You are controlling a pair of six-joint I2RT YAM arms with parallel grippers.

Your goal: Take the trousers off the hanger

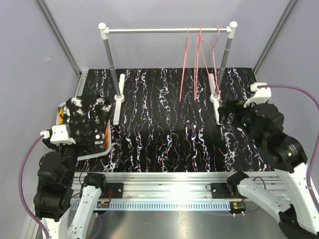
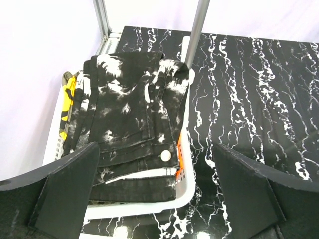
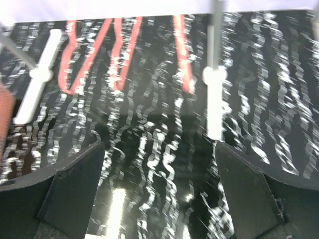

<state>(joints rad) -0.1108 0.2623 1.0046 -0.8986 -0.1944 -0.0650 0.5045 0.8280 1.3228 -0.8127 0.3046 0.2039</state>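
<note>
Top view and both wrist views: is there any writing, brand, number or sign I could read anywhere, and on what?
None can be read.
The black speckled trousers show only a plain white button, no label.
The white basket, the red hangers and the rail bear no lettering.
The right wrist view is blurred; nothing is legible there.
</note>
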